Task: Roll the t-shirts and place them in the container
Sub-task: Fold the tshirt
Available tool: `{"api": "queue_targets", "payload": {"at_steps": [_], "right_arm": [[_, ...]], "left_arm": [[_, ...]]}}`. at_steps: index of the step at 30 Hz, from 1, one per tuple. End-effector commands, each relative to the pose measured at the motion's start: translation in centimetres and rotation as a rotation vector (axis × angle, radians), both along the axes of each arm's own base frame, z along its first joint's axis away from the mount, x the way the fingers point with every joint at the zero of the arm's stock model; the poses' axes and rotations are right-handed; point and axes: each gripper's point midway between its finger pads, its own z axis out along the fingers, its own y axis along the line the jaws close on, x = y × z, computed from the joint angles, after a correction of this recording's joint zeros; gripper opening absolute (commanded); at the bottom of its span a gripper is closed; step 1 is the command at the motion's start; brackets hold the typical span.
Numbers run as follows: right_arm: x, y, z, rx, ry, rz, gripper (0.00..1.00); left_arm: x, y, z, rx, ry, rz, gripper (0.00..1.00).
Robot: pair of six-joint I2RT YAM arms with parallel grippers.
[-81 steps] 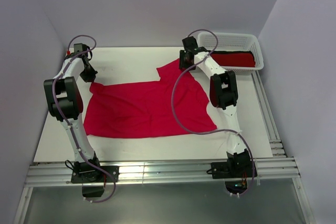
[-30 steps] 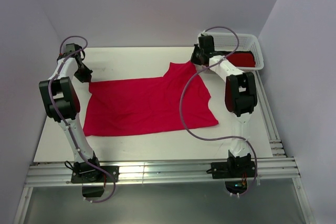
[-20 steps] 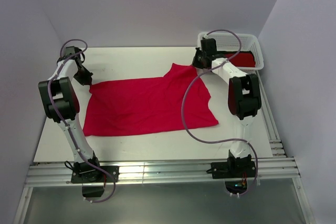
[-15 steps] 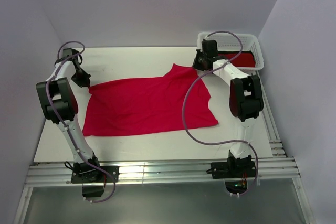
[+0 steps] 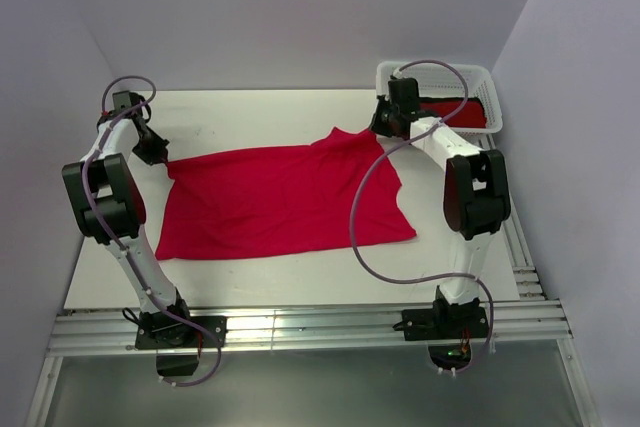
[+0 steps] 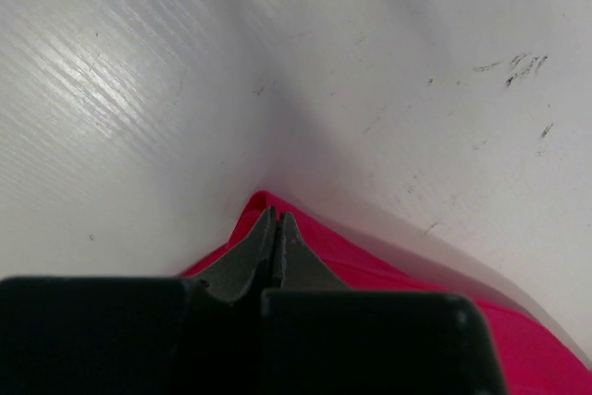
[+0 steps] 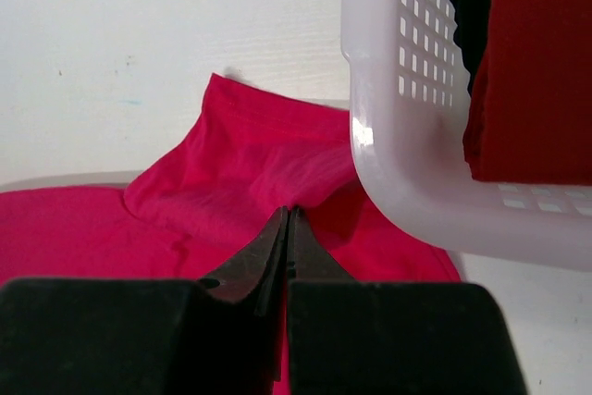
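**Crimson t-shirt spread flat on the table, pinched at two far corners by both grippers**

We see the crimson t-shirt [image 5: 280,202], a soft matte knit with shallow wrinkles, lying as a rough rectangle on the smooth white table [image 5: 250,112], to the left of the basket [image 5: 440,69] and nearer than it. Its far right corner lies just beside the basket's wall. The basket is white perforated plastic with rounded corners. It holds a deeper red t-shirt [image 7: 536,71] with a black bundle [image 7: 467,6] beside it. The left gripper [image 6: 275,221], at the shirt corner farthest from the basket, has its dark tapered jaws clamped on a raised point of cloth. The right gripper [image 7: 287,216], just beside the basket, has its jaws pressed together on a fold of the same shirt. Faint dark scuffs mark the table.
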Motion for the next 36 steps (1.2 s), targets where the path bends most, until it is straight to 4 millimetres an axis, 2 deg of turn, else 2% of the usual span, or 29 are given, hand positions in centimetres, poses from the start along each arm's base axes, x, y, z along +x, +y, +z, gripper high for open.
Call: {"api": "queue_targets", "payload": {"at_steps": [1, 12, 28, 36], "right_arm": [[0.3, -0.5, 4.8, 0.017, -0.118, 0.000, 0.00], [-1.2, -1.1, 5.3, 0.010, -0.127, -0.010, 0.00], [-4.1, -2.0, 4.2, -0.013, -0.086, -0.015, 0.00], [-5.5, -2.3, 4.8, -0.012, -0.090, -0.023, 0.00]], "left_arm": [[0.6, 0.1, 2.9, 0.007, -0.085, 0.001, 0.00], [-0.7, 0.3, 3.4, 0.022, -0.074, 0.016, 0.00], [-3.4, 0.3, 3.3, 0.033, -0.062, 0.027, 0.00], [-4.1, 0.7, 4.1, 0.047, -0.061, 0.041, 0.00]]}}
